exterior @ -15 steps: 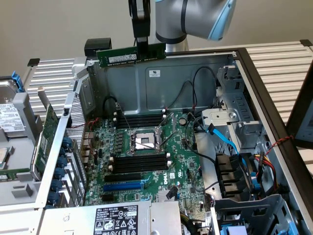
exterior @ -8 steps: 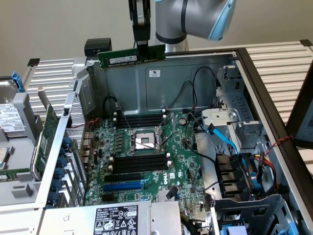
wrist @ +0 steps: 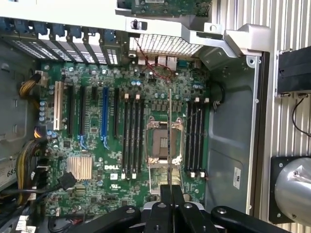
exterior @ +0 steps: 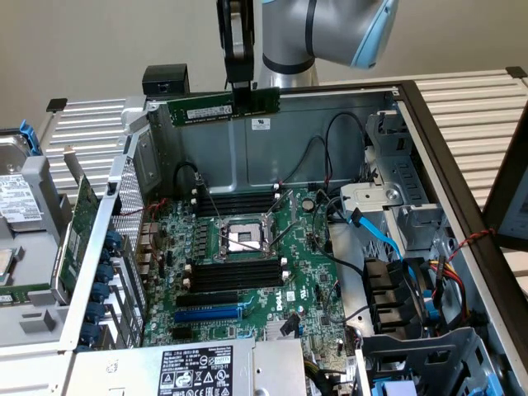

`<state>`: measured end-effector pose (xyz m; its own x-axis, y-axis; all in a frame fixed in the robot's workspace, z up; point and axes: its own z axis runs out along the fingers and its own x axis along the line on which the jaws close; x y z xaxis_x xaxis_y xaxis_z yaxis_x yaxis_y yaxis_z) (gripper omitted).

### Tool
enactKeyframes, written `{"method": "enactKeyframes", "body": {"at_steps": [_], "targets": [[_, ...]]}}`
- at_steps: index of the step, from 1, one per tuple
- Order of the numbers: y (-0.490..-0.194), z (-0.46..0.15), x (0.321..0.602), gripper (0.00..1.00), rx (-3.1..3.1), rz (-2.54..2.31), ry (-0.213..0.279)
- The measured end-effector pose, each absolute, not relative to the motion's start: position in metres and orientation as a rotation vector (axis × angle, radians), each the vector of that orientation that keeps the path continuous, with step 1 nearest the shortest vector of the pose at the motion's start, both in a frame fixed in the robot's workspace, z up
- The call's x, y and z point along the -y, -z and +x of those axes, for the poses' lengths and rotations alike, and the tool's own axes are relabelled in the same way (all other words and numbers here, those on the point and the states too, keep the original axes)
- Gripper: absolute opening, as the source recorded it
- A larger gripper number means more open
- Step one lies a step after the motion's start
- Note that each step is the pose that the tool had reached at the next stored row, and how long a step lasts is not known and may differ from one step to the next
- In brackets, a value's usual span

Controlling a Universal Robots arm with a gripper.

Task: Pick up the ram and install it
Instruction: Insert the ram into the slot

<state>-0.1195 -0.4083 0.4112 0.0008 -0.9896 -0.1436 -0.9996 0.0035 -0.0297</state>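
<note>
1. gripper state. my gripper (exterior: 239,92) is pressed together on the ram (exterior: 206,110), pinching its upper edge a little right of the stick's middle. in the wrist view the two black fingers (wrist: 164,204) meet on the ram, which appears edge-on as a thin line.

2. position of the part. the ram hangs level in the upper centre of the exterior view. it is seen against the upper part of the chassis (exterior: 247,153) rear wall and well apart from the motherboard (exterior: 309,247). in the wrist view its edge runs across the cpu socket (wrist: 160,143), between the two banks of black memory slots (wrist: 132,136).

3. readable markings. the motherboard carries a white dell logo (exterior: 280,304), also legible in the wrist view. the ram bears a white label, but its text is too small to read. a white sticker (exterior: 261,124) sits on the rear wall just under the ram. a large power supply label (exterior: 195,371) lies at the lower centre. neither can be read.

4. surroundings. black cables (exterior: 346,115) loop down the rear wall at the centre right. a blue cable (exterior: 375,231) crosses the drive bay at the right. a green expansion card (exterior: 78,223) stands at the left, outside the case wall, near a hard drive (exterior: 21,194). a blue slot (exterior: 206,313) lies in the lower centre of the board.
</note>
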Motion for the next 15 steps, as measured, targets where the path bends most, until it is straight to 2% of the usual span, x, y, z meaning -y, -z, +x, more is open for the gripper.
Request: {"method": "enactKeyframes", "body": {"at_steps": [3,15], "targets": [[-0.410,-0.119,0.408,0.12,-2.158,-2.144,-0.083],[-0.396,-0.120,0.405,0.12,-2.203,-2.121,-0.057]]}}
